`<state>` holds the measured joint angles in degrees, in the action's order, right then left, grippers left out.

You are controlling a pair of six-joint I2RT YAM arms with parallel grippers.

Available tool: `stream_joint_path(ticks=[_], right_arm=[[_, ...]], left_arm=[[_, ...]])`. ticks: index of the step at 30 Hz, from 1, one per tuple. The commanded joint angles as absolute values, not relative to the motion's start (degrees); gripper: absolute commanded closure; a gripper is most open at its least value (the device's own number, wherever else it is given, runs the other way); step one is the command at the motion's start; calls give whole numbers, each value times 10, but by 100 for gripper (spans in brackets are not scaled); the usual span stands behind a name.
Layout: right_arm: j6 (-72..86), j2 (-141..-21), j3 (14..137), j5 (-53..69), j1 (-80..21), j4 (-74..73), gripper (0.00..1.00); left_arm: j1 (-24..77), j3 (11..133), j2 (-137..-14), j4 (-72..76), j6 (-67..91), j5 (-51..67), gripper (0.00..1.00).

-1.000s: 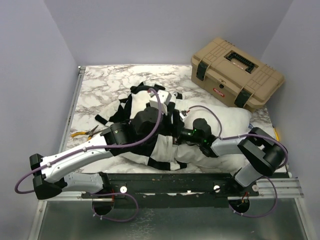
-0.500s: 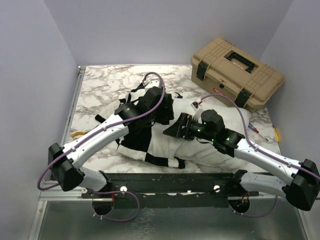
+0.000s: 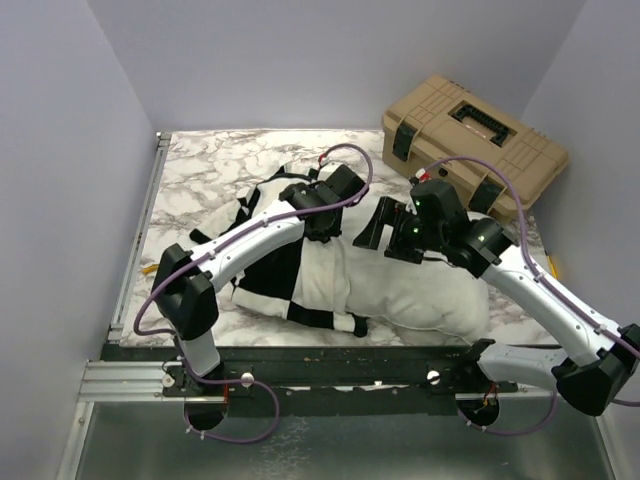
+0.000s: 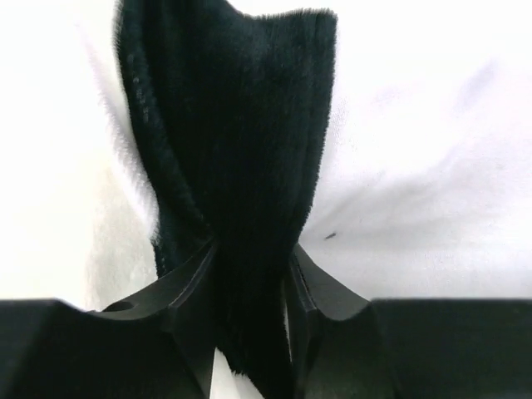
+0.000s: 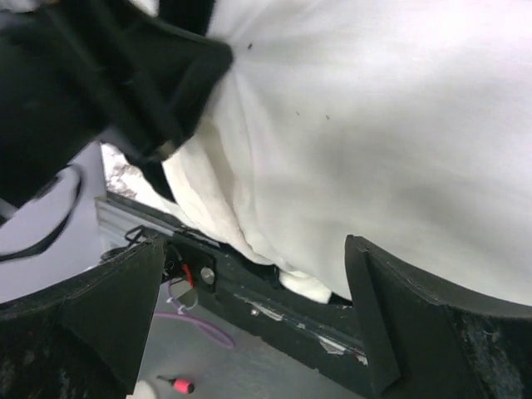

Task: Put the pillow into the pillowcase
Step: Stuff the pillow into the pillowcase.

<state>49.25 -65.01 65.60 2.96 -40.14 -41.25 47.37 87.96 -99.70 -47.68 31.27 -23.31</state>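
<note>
Cloth of the pillowcase [image 4: 241,166] sits pinched in the left gripper [image 4: 249,283], which is clenched on a black fold. The right gripper [image 5: 256,243] hangs spread and empty over the pillow [image 3: 420,285], one end seemingly inside the case. A hard pull could slip the thin fold free, collapsing the opening. All this lies on a marble table [image 3: 200,180], with a tan toolbox [image 3: 470,145] behind and lilac walls [image 3: 60,150].

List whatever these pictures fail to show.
- Top view: the left arm covers the mouth of the pillowcase, so how much of the pillow is inside is unclear.
- Left wrist view: the left hand pinches black fabric; the frame cuts off the rest.
- Right wrist view: the dark shape at upper left is too blurred to name.
</note>
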Motion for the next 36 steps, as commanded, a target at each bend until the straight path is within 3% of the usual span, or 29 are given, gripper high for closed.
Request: stream_joint_path(ticks=[1, 4, 9, 16, 17, 19, 20, 23, 28, 32, 34, 36], right_arm=[[466, -697, 694, 144, -325, -450, 6], [416, -737, 731, 165, -285, -425, 6], [319, -851, 829, 183, -254, -439, 6], [272, -992, 887, 240, -253, -415, 6], [268, -1010, 894, 248, -251, -416, 6], [265, -1027, 918, 257, -244, -434, 6], [267, -1021, 921, 258, -241, -431, 7], [278, -996, 910, 254, -231, -417, 6], [277, -966, 896, 217, -207, -462, 5], [273, -945, 879, 216, -190, -461, 5], [266, -950, 885, 221, -191, -466, 5], [263, -957, 888, 233, -191, -464, 5]], left_arm=[[468, 988, -963, -614, 333, -281, 66], [468, 958, -940, -601, 342, -252, 69], [466, 902, -942, -621, 354, -253, 100], [468, 872, -898, -551, 341, -209, 100], [468, 871, -892, -539, 343, -204, 95], [468, 879, -888, -519, 349, -196, 60], [468, 884, -889, -509, 350, -192, 53], [475, 908, -909, -492, 334, -200, 43], [496, 961, -968, -503, 288, -250, 34], [500, 994, -1026, -516, 272, -294, 32], [501, 1012, -1057, -545, 267, -371, 34], [496, 1047, -1093, -609, 290, -463, 45]])
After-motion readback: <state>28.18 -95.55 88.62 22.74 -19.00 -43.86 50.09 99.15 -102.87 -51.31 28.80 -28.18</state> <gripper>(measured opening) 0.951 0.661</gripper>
